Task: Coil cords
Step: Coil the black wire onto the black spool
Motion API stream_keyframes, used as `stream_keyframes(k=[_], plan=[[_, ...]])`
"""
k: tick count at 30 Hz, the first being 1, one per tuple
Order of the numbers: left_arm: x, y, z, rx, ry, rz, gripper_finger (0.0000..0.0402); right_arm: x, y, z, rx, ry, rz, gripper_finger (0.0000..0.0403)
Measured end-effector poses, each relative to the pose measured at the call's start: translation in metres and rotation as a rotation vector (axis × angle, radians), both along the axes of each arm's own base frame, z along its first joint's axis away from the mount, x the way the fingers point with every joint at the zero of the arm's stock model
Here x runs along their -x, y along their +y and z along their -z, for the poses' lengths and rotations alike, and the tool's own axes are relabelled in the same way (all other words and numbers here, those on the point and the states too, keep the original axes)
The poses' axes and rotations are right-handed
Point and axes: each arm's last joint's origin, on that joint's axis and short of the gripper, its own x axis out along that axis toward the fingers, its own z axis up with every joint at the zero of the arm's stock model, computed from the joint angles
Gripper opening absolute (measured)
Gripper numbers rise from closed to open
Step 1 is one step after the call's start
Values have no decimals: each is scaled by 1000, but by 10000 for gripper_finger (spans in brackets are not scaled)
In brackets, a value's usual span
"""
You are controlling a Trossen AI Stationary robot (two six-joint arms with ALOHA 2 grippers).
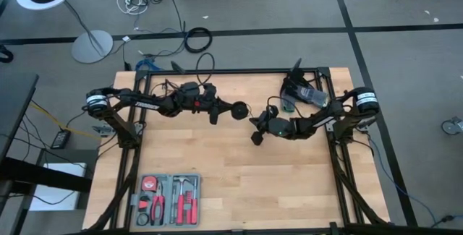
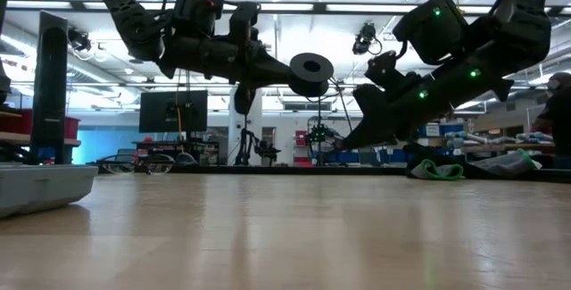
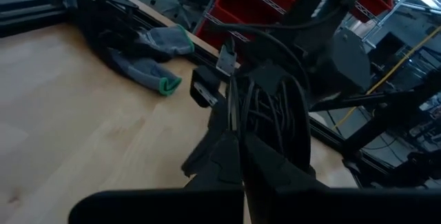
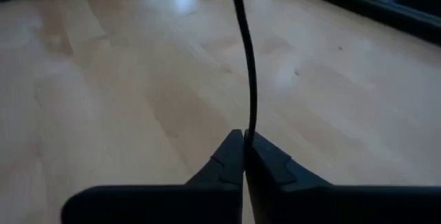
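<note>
A round black puck (image 2: 310, 74) with cord loops around it hangs above the middle of the table. My left gripper (image 1: 219, 110) is shut on it from the table's left. In the left wrist view the loops (image 3: 272, 110) show edge-on past the fingers. My right gripper (image 1: 255, 135) is lower, just right of centre, slanting down toward the table, and is shut on a thin black cord (image 4: 247, 65). That cord runs away from the fingers and out of the right wrist view. Where it joins the puck is hidden. My left gripper pinches the puck's near edge (image 3: 242, 138) between its two shut fingers, coming nearly level from the table's left. The puck stands on edge, lifted clear of the table. My right gripper pinches a single strand of the cord (image 4: 245, 129) between its fingertips, slanting down from the table's right. The strand runs straight on from the tips, clear of the wood.
Grey gloves with green cuffs (image 1: 296, 94) lie at the back right by the frame rail. A tray of tools (image 1: 168, 199) sits at the front left. Bare wood (image 1: 253, 184) spreads across the middle and front.
</note>
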Motion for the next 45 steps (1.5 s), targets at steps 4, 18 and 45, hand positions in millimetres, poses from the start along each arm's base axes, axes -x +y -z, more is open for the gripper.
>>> stream_keyframes(k=[4,18,45], plan=[[1,4,0,-1,-1,-15,0,2,6,4,-48,23,-7,3],[3,11,-2,-35,-14,-114,0,-30,15,-14,-195,200,-177,1],[4,18,-3,-107,-5,-329,0,-51,28,-11,-303,332,-267,5]])
